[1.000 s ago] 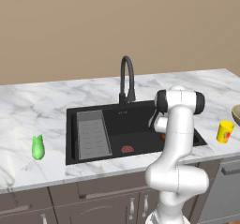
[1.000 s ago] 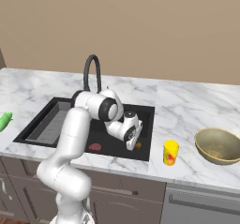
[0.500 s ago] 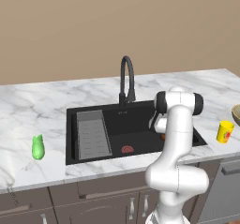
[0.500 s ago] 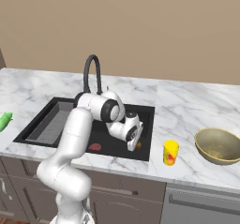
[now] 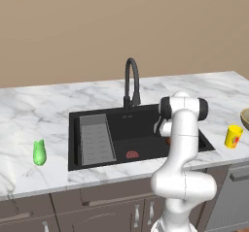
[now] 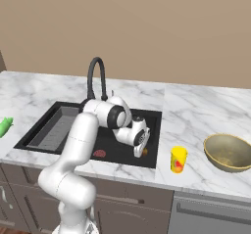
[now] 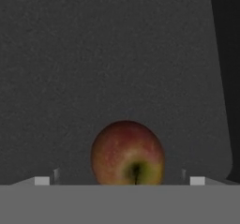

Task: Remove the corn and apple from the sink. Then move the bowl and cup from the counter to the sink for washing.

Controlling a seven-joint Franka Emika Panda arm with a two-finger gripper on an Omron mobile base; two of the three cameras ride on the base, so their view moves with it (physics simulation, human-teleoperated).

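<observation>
The claw point(image 7: 119, 181) stood wide, its tips flanking the apple point(image 7: 127, 153) at the hand view's lower centre, on the sink point(image 5: 146, 129) floor. In the left base view, the corn point(image 5: 39, 153) lay at left on the tabletop point(image 5: 44, 109), the cup point(image 5: 233, 136) at right.

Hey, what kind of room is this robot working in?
A rendered home kitchen, by the look of it: a black sink with an arched faucet set in a white marble counter over brown cabinets, with a bowl nearby.
</observation>
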